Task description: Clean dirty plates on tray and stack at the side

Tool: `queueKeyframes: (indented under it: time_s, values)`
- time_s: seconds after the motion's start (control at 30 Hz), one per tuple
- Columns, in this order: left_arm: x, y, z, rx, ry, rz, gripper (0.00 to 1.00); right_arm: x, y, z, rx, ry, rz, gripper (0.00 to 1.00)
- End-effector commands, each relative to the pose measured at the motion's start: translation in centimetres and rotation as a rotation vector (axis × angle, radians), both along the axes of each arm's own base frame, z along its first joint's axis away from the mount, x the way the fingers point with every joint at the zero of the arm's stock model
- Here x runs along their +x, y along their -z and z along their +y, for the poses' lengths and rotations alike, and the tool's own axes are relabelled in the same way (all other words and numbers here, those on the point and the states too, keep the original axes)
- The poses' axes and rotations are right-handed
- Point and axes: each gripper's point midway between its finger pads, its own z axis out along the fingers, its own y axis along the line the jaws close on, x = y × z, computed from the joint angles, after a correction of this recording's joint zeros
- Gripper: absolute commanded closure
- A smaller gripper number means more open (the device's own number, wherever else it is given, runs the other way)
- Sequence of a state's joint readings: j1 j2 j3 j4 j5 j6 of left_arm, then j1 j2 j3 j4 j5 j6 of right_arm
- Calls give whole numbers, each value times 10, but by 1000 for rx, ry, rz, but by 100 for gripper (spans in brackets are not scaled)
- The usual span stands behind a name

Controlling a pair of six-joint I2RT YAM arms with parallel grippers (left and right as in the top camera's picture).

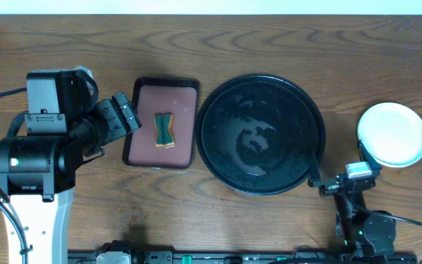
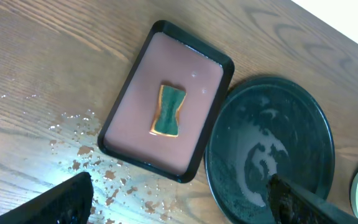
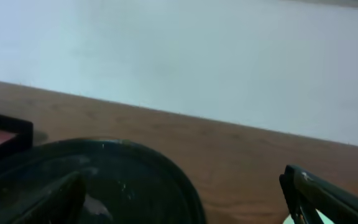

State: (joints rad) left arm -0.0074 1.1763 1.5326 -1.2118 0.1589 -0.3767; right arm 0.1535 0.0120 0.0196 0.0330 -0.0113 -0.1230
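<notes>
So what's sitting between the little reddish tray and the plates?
The big black round tray sits between the reddish tray and the plates. The overhead view shows this best.

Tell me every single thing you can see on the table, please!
plates: at least one (from above I cannot tell if more lie under it), pale whitish, on the table right of the black tray
black tray: one, glossy black, round, middle of the table, nothing on it
small tray: one, reddish-brown with a dark rim, left of the black tray
sponge: one, green with orange edges, middle of the small tray
specks: many, red-brown, on the table beside the small tray
table: one, brown wood
left hand: one, black, open, left of the small tray
right hand: one, black, open, between black tray and plates
</notes>
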Motion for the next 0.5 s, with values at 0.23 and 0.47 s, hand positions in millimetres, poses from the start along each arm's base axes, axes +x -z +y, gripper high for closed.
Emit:
queueKeyframes:
  time_s: [0.23, 0.47]
  values:
    - [0, -5, -1, -2, 11, -13, 10, 0, 31, -1, -29, 0, 109, 1]
    - [0, -5, -1, -2, 11, -13, 10, 0, 33, -1, -30, 3, 116, 1]
